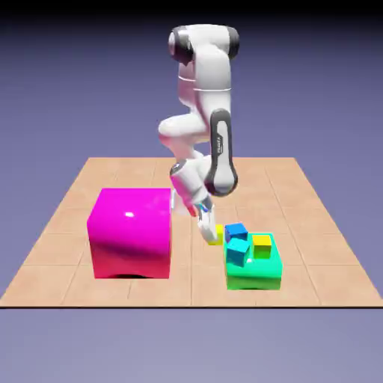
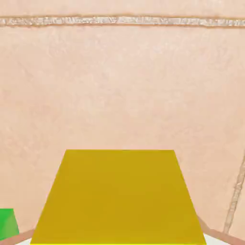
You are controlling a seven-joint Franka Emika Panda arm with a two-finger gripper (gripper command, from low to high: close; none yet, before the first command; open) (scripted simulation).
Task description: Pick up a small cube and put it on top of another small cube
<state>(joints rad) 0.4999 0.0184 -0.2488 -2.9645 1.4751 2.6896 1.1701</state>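
Observation:
The small cube (image 1: 216, 236), lemon yellow, rests on the tiled table (image 1: 120, 176) just to the exterior view's left of a green block (image 1: 254, 277). My gripper (image 1: 209, 230) is lowered onto it and is shut on it. In the hand view the small cube (image 2: 117, 198) fills the lower middle and hides the fingertips. Two small blue cubes (image 1: 236, 231) (image 1: 238, 252) and a more golden yellow cube (image 1: 262, 245) are on the green block, right beside the held one.
A large magenta block (image 1: 131, 232) stands on the exterior view's left, close to the arm. A corner of the green block (image 2: 7, 222) shows at the hand view's lower left.

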